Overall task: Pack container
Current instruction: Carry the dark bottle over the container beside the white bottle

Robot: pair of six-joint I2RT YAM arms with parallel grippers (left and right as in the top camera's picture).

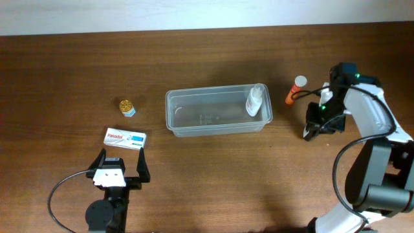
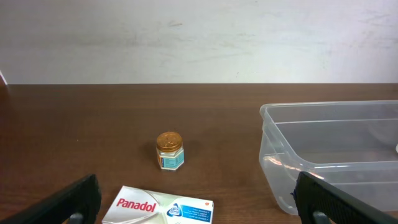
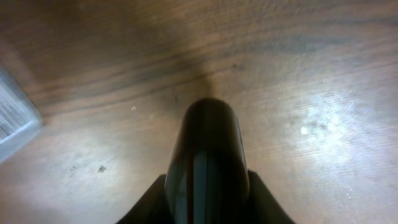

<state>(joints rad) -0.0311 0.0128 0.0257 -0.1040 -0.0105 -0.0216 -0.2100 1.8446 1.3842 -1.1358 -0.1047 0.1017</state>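
Now at the bench: one bottle in the container, both tools apart from it

Overhead, the clear container (image 1: 194, 129) sits at the middle of the bench (image 1: 65, 77), with a white bottle (image 1: 255, 101) resting inside at its 3 o'clock end. An orange tube (image 1: 294, 91) with a white cap lies outside at 2 o'clock. A gold-lidded jar (image 1: 127, 107) stands at 9 o'clock and a Panadol box (image 1: 125, 138) lies at 8 o'clock. The left tool (image 1: 121, 160), at 7 o'clock, is spread wide and empty. The right tool (image 1: 312, 133) sits at 3 o'clock, near the tube but apart from it.

From the left wrist, the fingers (image 2: 68, 202) frame the box at 6 o'clock, the jar beyond it and the container's wall at 3 o'clock.

From the right wrist, dark fingers (image 3: 205, 162) grip a dark, round-ended object over bare wood. A blurred clear corner shows at 9 o'clock.
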